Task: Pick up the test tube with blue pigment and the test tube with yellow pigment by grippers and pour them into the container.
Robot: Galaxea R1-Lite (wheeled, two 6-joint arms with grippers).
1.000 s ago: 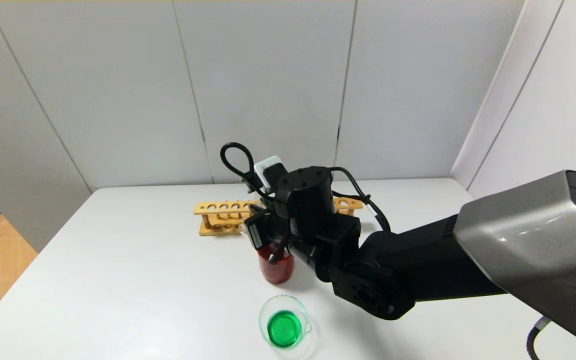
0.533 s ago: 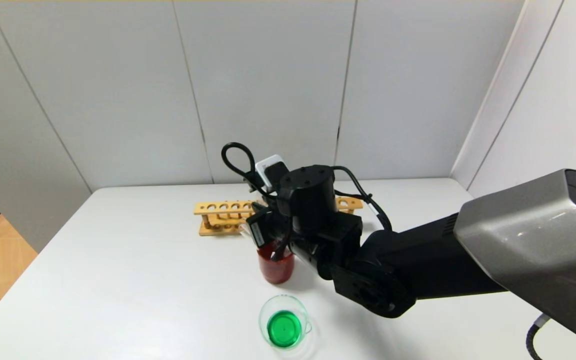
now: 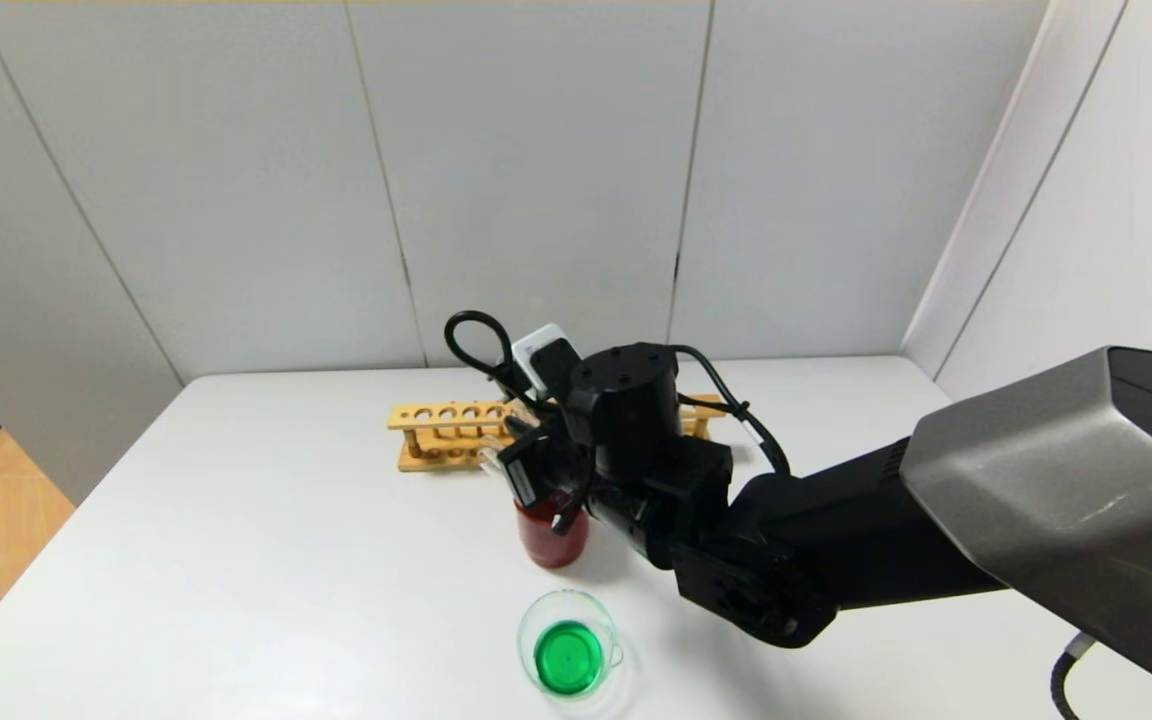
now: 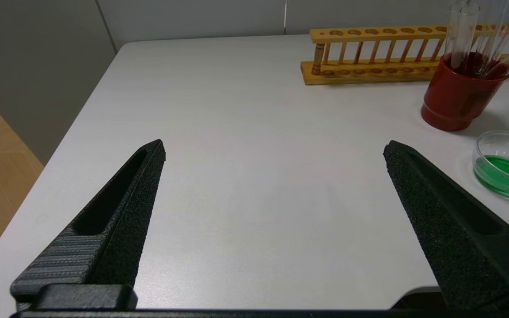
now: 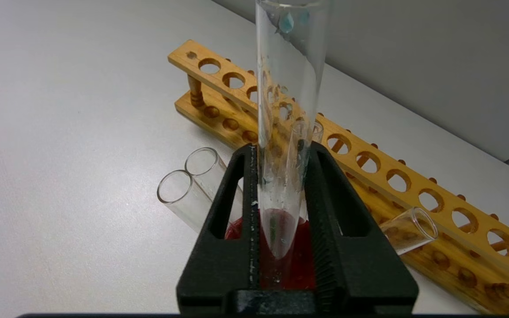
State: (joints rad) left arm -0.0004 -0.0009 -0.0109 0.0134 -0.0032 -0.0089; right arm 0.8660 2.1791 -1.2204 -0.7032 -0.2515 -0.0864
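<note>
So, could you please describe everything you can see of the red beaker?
The red beaker is a short, round, solid red cup, standing upright on the white table in front of the wooden rack, beyond the green-filled container. Several clear test tubes lean in it. The right gripper hovers above, around one tube.

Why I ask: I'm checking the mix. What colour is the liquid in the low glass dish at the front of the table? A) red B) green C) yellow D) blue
B: the low dish holds bright green liquid; the taller beaker behind it is itself red and holds test tubes.
</note>
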